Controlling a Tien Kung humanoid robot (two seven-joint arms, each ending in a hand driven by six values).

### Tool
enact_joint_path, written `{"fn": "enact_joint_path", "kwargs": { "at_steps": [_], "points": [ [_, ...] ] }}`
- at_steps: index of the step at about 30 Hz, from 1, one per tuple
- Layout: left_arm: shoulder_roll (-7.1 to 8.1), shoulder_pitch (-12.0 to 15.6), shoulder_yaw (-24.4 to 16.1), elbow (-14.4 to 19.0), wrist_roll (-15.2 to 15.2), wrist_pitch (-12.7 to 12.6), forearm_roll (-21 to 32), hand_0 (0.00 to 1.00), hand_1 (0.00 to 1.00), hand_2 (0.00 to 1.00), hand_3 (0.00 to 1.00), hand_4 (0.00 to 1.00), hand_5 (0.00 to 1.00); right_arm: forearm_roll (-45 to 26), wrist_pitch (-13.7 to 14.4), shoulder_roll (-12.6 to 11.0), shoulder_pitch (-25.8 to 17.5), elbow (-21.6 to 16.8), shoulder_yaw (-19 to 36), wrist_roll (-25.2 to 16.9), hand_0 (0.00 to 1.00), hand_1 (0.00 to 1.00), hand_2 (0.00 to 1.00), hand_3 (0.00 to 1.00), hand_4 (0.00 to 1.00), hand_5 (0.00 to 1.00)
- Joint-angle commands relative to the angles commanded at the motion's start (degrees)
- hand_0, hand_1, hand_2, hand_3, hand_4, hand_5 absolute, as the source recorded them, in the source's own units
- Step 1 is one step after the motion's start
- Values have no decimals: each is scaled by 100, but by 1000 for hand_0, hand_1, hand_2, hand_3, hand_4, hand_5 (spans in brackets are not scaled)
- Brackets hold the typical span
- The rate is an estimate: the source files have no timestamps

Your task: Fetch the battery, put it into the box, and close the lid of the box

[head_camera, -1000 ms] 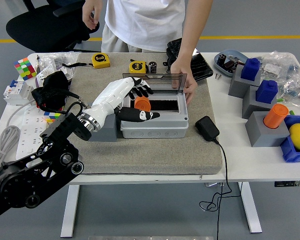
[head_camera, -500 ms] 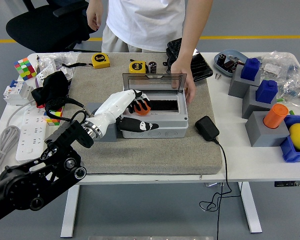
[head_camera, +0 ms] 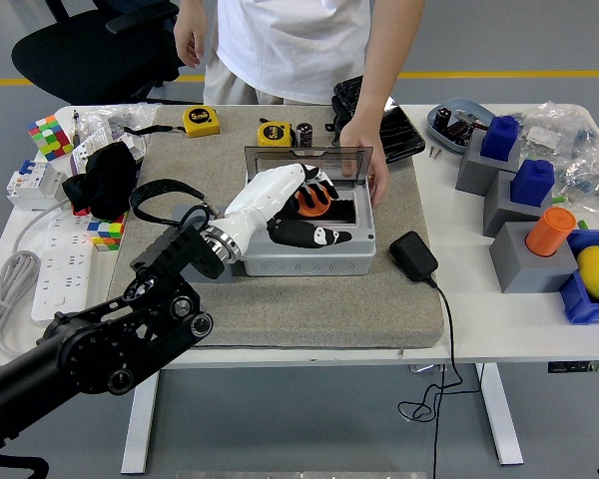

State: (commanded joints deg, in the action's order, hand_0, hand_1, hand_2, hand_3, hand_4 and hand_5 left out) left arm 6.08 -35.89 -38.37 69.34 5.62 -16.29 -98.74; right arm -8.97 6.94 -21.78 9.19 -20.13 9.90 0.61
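Reaching in from the lower left, the left robot hand (head_camera: 301, 205), white-shelled with black fingers, sits over the open grey plastic junction box (head_camera: 307, 238) with its fingers curled around the orange cylindrical battery (head_camera: 312, 199), which is held inside the box opening toward its middle. Its thumb lies across the front rim of the box. Only this one robot hand shows in the head view.

That box rests on a grey felt mat (head_camera: 319, 299) laid over the white surface (head_camera: 499, 319). Its smoky transparent lid (head_camera: 304, 163) stands upright along the far edge. A person in a white shirt stands at the far side; one hand (head_camera: 371, 160) rests on the lid's right end and the box's far right corner, the other hand (head_camera: 191, 38) hangs at the person's side, off the surface.

Just right of the box lies a black power adapter (head_camera: 412, 255) with its cable running over the near edge. Behind the box are two yellow tape measures (head_camera: 202, 121). At the far left sits a multicoloured puzzle cube (head_camera: 48, 134). Well to the right, grey blocks carry blue pieces (head_camera: 532, 182) and an orange cylinder (head_camera: 550, 231).
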Motion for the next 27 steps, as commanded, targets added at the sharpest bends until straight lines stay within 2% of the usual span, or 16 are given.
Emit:
{"fn": "enact_joint_path", "kwargs": {
  "at_steps": [7, 18, 24, 27],
  "points": [
    [-286, -275, 113, -441, -95, -31, 177, 384, 533, 521, 548, 998, 407, -9, -2, 2, 12, -4, -36, 1, 504, 620, 659, 559, 944, 509],
    [-606, -453, 253, -550, -291, -90, 529, 390, 534, 521, 548, 998, 401, -13, 2, 7, 31, -10, -72, -4, 504, 620, 659, 559, 944, 509],
    [-608, -435, 227, -486, -295, -73, 536, 393, 535, 522, 550, 998, 397, 12, 7, 14, 28, -17, -48, -9, 505, 620, 659, 559, 943, 509],
    [-548, -382, 148, -398, -278, -62, 517, 397, 539, 522, 549, 998, 396, 10, 8, 11, 20, -15, -44, -9, 504, 620, 660, 559, 943, 509]
  ]
}}
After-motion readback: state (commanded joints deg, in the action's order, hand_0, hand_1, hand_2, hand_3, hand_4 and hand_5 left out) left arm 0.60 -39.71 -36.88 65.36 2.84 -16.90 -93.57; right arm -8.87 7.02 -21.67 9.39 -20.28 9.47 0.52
